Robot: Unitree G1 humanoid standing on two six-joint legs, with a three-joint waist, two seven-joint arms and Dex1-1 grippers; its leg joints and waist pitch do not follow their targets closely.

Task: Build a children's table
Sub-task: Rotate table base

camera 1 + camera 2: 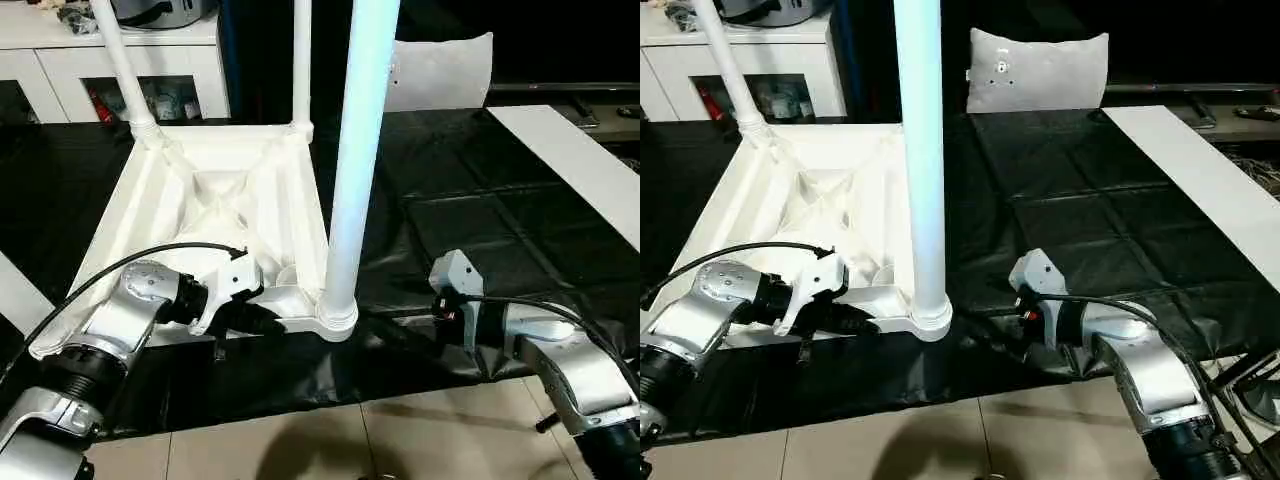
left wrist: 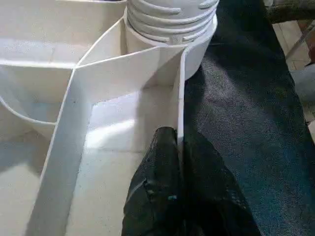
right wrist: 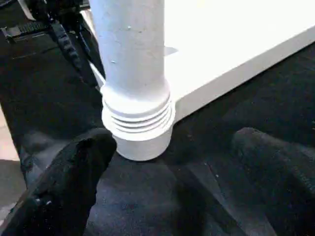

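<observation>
1. The black sheet covers the work table under everything, with tiled floor showing at its near edge.
2. The children's table lies upside down on that sheet, ribbed underside up, left of centre and right in front of the robot.
3. Four legs stand upright in its corner sockets: the near leg at the near right corner, the far left leg leaning a little, the far right leg behind, and one at the near left corner.
4. Beyond the sheet, a white cabinet sits at the far left and a grey-white cushion stands at the back.
5. The left pincer is pressed together on the table's near rim wall, one finger inside, one outside, just beside the near corner socket.
6. The right pincer is spread wide, low over the sheet, its fingers apart from the threaded base of the near leg and touching nothing.
</observation>
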